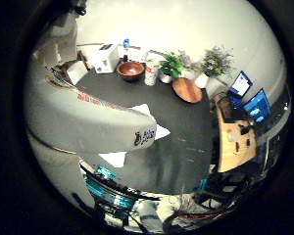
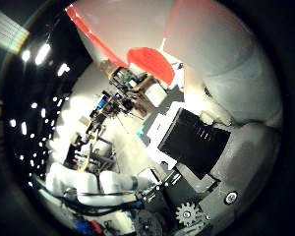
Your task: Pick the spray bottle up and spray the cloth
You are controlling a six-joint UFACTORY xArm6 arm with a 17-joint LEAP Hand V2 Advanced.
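The spray bottle [image 1: 78, 113] is white with a red band and lies right against my palm, filling much of the right little finger side palm view. Its red spray head [image 2: 147, 61] and white body [image 2: 226, 59] show in the right thumb side palm view. My right hand [image 2: 202, 147] is curled round the bottle and holds it above the dark table [image 1: 186, 137]. The white cloth [image 1: 152, 127] lies flat on the table, partly hidden behind the bottle.
At the table's back stand a brown bowl [image 1: 130, 70], a white cup [image 1: 151, 73], a white appliance [image 1: 106, 59], two potted plants [image 1: 171, 67] and a flat brown dish [image 1: 186, 90]. A wooden stand [image 1: 235, 142] and monitors [image 1: 250, 98] are beside the table.
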